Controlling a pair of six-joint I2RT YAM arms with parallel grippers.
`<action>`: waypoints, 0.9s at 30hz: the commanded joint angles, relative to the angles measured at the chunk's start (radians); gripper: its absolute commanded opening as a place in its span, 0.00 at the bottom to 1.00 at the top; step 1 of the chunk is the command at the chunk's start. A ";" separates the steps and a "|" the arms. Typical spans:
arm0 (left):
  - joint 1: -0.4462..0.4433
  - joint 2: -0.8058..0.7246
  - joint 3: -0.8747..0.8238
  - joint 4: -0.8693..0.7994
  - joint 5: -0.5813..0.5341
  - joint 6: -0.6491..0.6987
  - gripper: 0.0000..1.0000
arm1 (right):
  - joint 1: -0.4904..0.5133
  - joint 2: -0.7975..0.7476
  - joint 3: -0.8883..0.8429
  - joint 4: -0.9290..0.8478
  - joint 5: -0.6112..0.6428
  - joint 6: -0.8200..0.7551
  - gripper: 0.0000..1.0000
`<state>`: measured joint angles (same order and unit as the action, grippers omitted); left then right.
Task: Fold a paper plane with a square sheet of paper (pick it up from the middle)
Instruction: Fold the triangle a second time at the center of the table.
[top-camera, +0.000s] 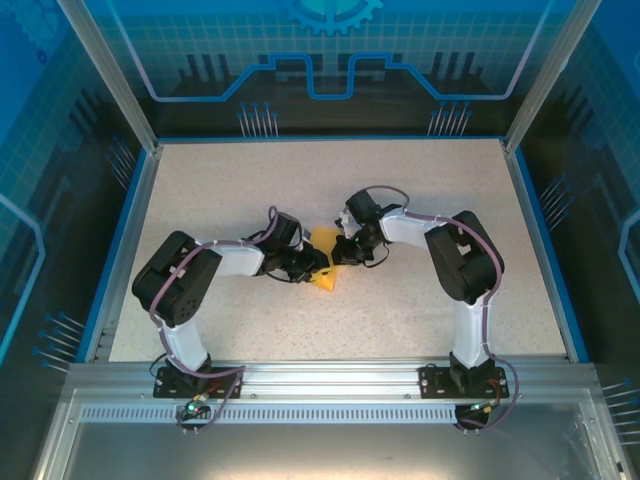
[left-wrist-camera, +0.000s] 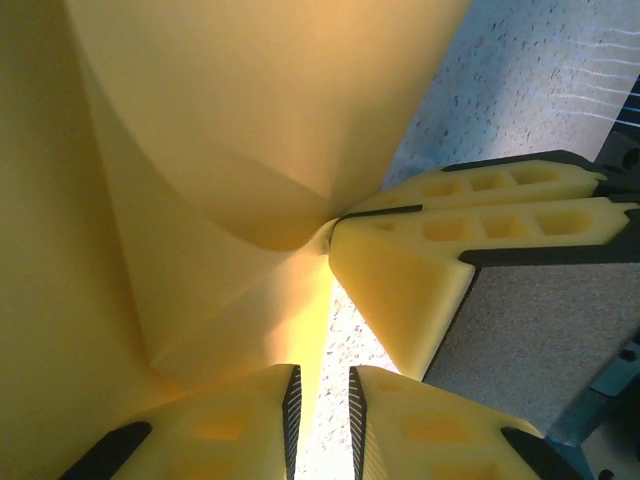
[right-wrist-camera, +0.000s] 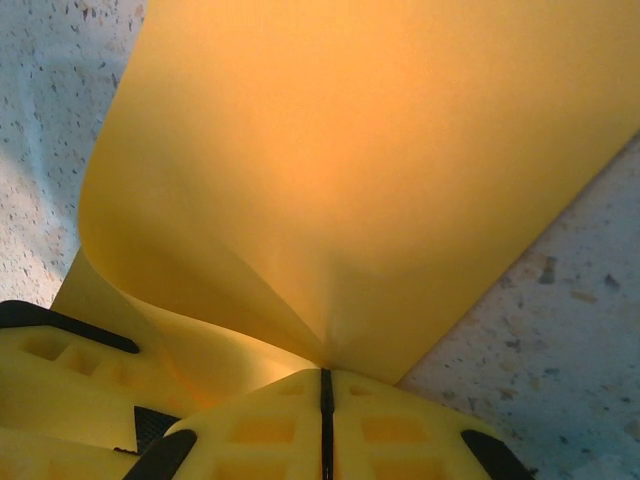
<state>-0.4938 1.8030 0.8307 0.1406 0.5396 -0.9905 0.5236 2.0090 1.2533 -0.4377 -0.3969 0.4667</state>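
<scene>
Your right claw (right-wrist-camera: 325, 378) is clamped tight on the square sheet of paper (right-wrist-camera: 380, 150), its two pads meeting on a pinched point from which the sheet bulges up and away in a soft curve rather than a crisp crease. Your left claw (left-wrist-camera: 320, 390) sits just beside it with the pads a narrow slit apart. An edge of the paper runs down toward that slit, but speckled bench (top-camera: 400, 180) shows through the gap, so judge it as not gripping. From above, the sheet hangs between the two claws near the middle of the bench, one corner drooping toward the near side. The main danger is that only one small pinch holds the sheet. If you pull or twist the right arm, the thin paper may tear at that point, or crumple into a crease you do not want. If you close the left claw where it stands, it may catch a doubled curl rather than a single edge, setting the fold off line. The claws are also very close together, so any sideways move could knock their fingers together and jerk the paper loose
</scene>
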 joint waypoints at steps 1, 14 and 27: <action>-0.005 -0.013 0.024 0.012 0.017 -0.010 0.24 | 0.015 0.039 0.017 -0.038 0.036 -0.019 0.09; -0.006 0.007 0.042 -0.111 -0.105 0.001 0.24 | 0.015 0.042 0.017 -0.044 0.046 -0.022 0.10; -0.009 0.016 0.040 -0.152 -0.137 0.004 0.24 | 0.015 0.050 0.021 -0.041 0.045 -0.017 0.10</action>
<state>-0.4957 1.8038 0.8558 0.0406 0.4301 -0.9932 0.5240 2.0132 1.2610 -0.4469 -0.3935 0.4618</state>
